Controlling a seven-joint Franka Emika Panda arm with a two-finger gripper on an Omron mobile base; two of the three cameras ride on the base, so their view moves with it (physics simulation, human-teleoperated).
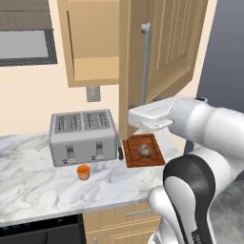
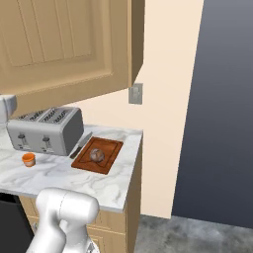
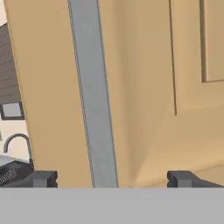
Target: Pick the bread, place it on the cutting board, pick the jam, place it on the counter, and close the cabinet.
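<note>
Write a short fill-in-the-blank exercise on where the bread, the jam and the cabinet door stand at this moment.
1. The bread lies on the ____.
2. The jam stands on the counter in front of the ____.
3. The cabinet door is ____.
4. The open gripper faces the door's metal ____.

Missing words: cutting board; toaster; open; handle

A silver four-slot toaster (image 1: 83, 138) stands on the counter (image 1: 38, 176), a knife (image 2: 80, 145) at its three o'clock; wall outlet (image 1: 93, 94) at twelve.
</note>
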